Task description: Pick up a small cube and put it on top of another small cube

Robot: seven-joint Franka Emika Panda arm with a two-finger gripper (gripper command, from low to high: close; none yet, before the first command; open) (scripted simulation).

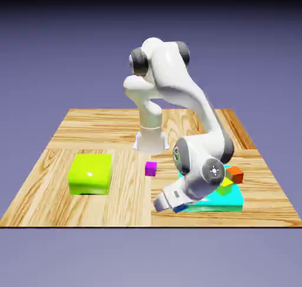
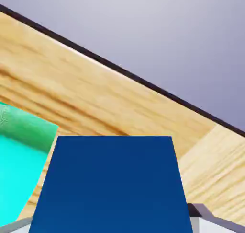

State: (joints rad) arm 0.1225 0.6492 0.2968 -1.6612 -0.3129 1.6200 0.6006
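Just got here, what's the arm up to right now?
The robot arm has its gripper shut on a small blue cube, near the table's front edge and beside the big cyan block. A magenta cube sits by itself on the wooden table, and an orange cube is over by the cyan block. The blue cube isn't on top of another small cube yet.

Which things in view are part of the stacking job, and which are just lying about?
Job:
- blue cube, between the fingertips
- gripper, shut on it
- second small cube: magenta, yellow or orange; can't tell which

Lying about:
- big lime block
- large cyan block
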